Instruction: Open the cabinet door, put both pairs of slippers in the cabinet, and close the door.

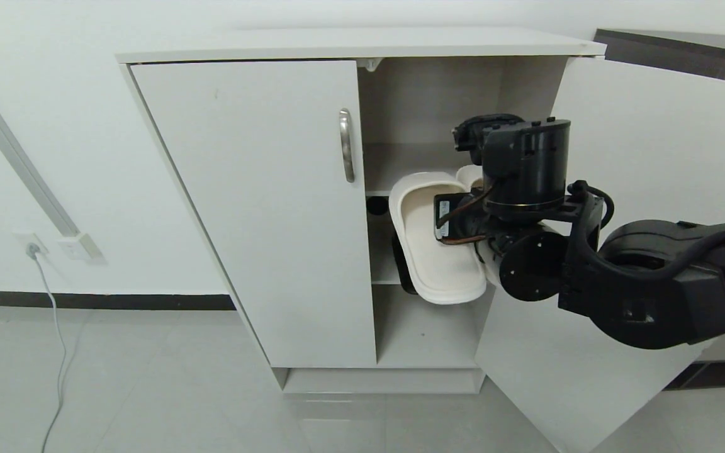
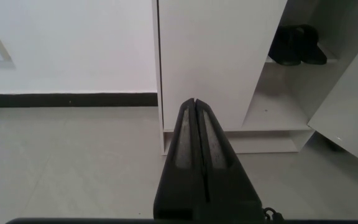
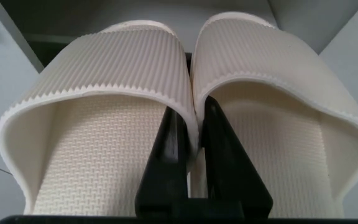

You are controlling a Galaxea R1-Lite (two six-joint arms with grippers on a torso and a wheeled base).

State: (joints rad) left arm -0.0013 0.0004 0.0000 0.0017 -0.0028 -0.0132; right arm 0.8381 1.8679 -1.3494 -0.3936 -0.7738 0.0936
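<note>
Fingers (image 3: 166,162) of the right gripper (image 3: 190,134) clamp 2 cream ribbed slippers (image 3: 104,74) before the white cabinet's (image 1: 243,189) open half. Black slippers (image 2: 294,46) sit on its lower shelf, and the left gripper's (image 2: 194,109) fingers touch.

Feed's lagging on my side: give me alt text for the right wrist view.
The right end effector is shut on the inner strap edges of two cream slippers, pinched side by side, one on each side of it, with their textured footbeds in plain sight. Grey cabinet panels show behind them.
</note>
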